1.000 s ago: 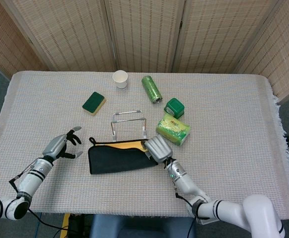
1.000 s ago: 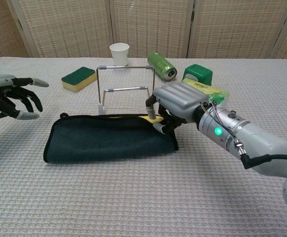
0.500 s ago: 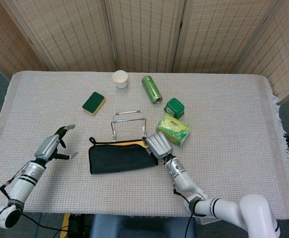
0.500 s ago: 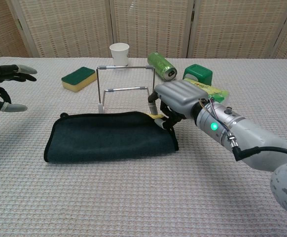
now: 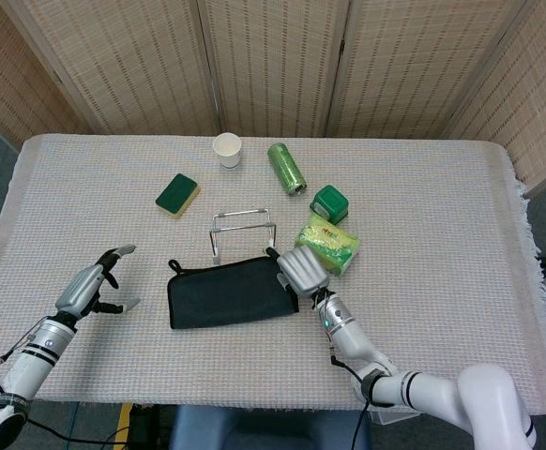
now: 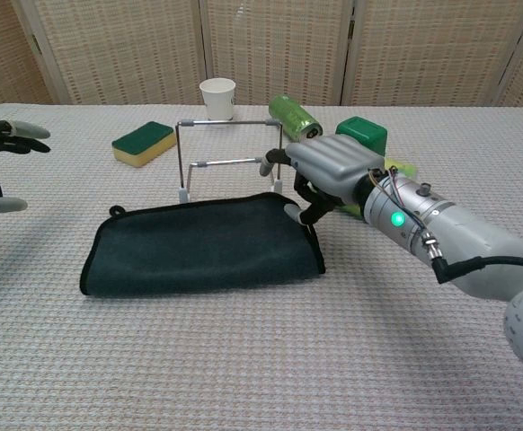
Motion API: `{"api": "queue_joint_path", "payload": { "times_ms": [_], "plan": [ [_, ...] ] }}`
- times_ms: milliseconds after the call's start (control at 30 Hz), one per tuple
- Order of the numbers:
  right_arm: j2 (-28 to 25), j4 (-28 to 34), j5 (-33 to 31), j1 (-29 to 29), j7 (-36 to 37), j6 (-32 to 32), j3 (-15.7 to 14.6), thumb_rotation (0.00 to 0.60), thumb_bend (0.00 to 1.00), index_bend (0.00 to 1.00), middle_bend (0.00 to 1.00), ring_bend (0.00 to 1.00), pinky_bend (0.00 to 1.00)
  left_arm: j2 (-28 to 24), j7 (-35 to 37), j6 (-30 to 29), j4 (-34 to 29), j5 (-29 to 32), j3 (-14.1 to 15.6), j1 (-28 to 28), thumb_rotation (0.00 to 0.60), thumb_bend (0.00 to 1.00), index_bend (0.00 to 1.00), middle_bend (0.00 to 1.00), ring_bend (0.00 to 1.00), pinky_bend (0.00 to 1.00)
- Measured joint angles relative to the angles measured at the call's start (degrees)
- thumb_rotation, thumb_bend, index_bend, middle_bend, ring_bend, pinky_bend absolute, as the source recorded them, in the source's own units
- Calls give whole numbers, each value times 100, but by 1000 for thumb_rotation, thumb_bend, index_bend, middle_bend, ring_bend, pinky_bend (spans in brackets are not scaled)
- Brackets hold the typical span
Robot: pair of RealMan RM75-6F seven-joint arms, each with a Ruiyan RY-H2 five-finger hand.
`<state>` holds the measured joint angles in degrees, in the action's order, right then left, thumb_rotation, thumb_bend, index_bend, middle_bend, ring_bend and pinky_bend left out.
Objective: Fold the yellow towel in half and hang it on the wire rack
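Apparently the fold is done and the hanging step not yet begun: the right hand (image 6: 329, 171) sits at the towel's (image 6: 199, 250) right far corner with its fingers (image 6: 291, 212) curled down, one tip touching the cloth's edge, though whether anything is pinched between them cannot be told from either view. Just beyond those fingers, toward the upper middle of the frame, stands the wire rack (image 6: 230, 160), its base close to the towel's far edge. The towel lies flat and doubled in the lower middle of the head view, dark side up, no yellow showing. At the far left edge the left hand (image 5: 95, 287) hovers with fingers spread, grasping nothing, well apart from the cloth. Next, I judge, a firm grip on the folded edge is needed, then a lift over the rack's top bar.
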<state>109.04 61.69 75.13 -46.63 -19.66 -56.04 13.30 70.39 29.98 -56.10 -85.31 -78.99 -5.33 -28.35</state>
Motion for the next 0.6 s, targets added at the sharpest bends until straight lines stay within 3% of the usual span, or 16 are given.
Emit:
{"api": "queue_joint_path", "payload": {
  "times_ms": [600],
  "plan": [
    [-735,591,739,225,64,-204,-697,600,342,204,889,1000,1000,-157,190,-81,-106,-100,143,166,600,282,19,134,70,472]
  ]
}}
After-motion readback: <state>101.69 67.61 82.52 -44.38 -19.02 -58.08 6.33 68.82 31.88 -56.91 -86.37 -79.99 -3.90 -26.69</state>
